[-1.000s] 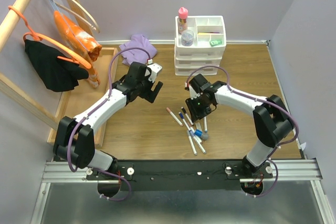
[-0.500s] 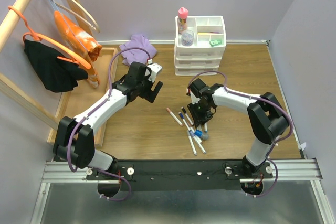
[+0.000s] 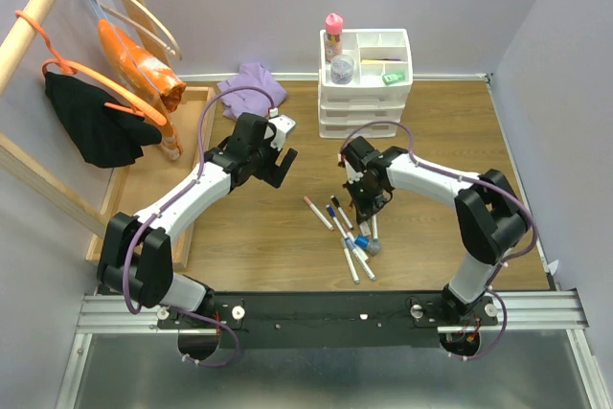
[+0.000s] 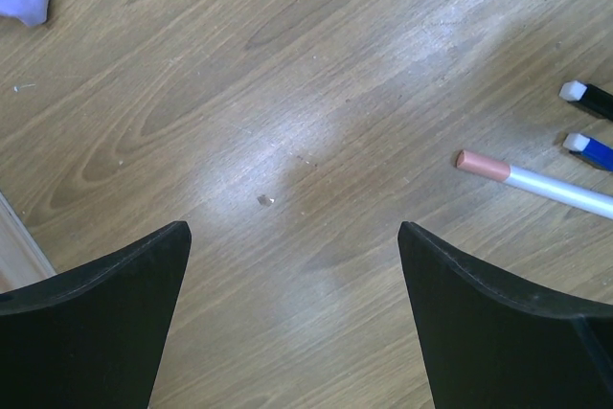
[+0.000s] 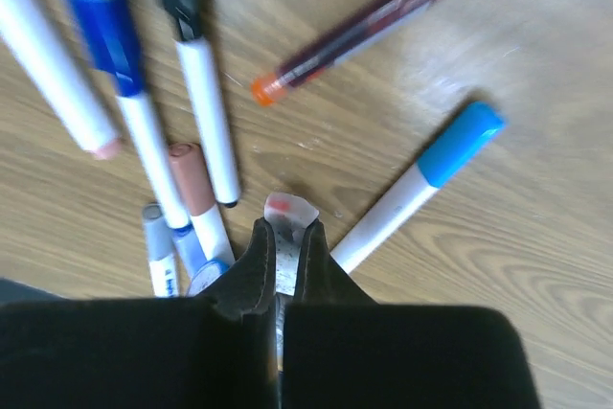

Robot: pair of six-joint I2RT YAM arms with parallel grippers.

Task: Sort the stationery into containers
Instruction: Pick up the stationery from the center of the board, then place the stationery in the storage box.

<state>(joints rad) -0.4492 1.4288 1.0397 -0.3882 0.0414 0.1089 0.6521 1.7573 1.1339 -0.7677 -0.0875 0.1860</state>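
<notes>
Right wrist view: a small whitish item with a reddish spot was pinched between the fingers of the right gripper (image 5: 285, 239), which were pressed nearly together on it. Could not tell whether it was off the table (image 3: 287, 237) or resting on it. Just right of it lay a light-blue-capped marker (image 5: 460, 141), slanting away. Just left of it lay a brown-capped marker (image 5: 194, 171). Farther out were a blue-capped marker (image 5: 110, 31), a black-capped marker (image 5: 187, 7) and a dark red pen (image 5: 383, 16) with an orange tip, all flat on the wood.

Top view: the loose pile (image 3: 352, 241) lay on the table between the two arms, with the right gripper low over its far end. A white drawer unit (image 3: 369, 107) stood at the far edge, well apart from the pile. Its divided top tray held a pink-capped bottle (image 3: 333, 34) at the back-left corner, a grey jar (image 3: 343, 68) in front of that, and a small green item (image 3: 393, 77) in a right-hand compartment.

Left gripper (image 4: 292, 232): fingers spread wide, nothing between them, over bare wood left of the pile. A pink-capped marker (image 4: 484, 165) lay to its right, apart from it. A purple cloth (image 3: 254, 83) lay left of the drawer unit. A long wooden tray (image 3: 153, 179) ran along the table's left side.
</notes>
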